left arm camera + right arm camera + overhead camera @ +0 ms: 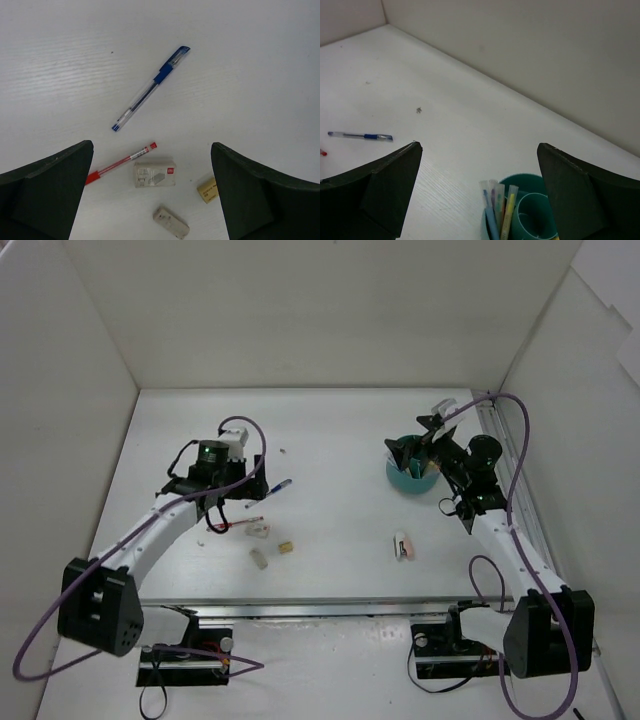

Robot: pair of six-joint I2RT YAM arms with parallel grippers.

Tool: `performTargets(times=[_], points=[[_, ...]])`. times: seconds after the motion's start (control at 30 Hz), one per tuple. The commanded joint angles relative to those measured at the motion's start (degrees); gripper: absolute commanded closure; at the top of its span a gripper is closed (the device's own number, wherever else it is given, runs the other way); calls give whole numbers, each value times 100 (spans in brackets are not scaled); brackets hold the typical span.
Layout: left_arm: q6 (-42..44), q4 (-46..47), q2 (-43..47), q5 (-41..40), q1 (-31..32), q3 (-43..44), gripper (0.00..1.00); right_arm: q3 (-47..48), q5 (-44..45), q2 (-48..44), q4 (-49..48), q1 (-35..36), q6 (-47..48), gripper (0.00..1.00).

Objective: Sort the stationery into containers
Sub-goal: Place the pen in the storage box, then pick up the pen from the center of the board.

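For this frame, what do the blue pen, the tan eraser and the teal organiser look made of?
Blue pen: clear glossy plastic barrel, ink tube showing through, opaque blue grip and cap. Tan eraser: matte, probably rubber or vinyl; no shine. Teal organiser: smooth moulded plastic, likely, from its thin uniform walls.

no legible text, white eraser (pixel 155 173) sleeve print too small

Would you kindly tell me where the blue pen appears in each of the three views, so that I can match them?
Top external: the blue pen lies left of centre, at mid-height.
Left wrist: it lies diagonally in the upper middle.
Right wrist: it lies flat at the far left.
Shared landmark: the red pen lies close beside it; the red speck at the right wrist view's left edge may be its tip.
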State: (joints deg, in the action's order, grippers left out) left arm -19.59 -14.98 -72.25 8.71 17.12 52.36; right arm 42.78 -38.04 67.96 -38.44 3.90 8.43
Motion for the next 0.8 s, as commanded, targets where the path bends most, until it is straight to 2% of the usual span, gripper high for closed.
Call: performTargets(times=[0.0, 0.07, 0.27, 0.33, 0.47, 0.53, 0.77], points=[[1560, 434, -796, 632, 168, 538, 0, -94, 543, -493, -437, 93, -814, 2], [1887, 243, -1411, 658, 230, 1029, 0, -139, 675, -626, -350, 67, -1149, 2], [2636, 31, -2608, 1124, 335, 2120, 0, -60, 921, -1083, 579, 93, -1054, 2], [2811, -144, -2846, 1037, 467, 2436, 0, 45, 1070, -1171, 1107, 102, -931, 2], [2970, -453, -3444, 606, 634, 2796, 0, 90, 1386, -1338, 1418, 120, -930, 2], [2988, -610, -3672, 193, 704, 2920, 5, 63, 1579, -1400, 1479, 128, -965, 2], [2961, -945, -3998, 148, 757, 3245, 27, 37, 1993, -1637, 1708, 93, -1115, 2]])
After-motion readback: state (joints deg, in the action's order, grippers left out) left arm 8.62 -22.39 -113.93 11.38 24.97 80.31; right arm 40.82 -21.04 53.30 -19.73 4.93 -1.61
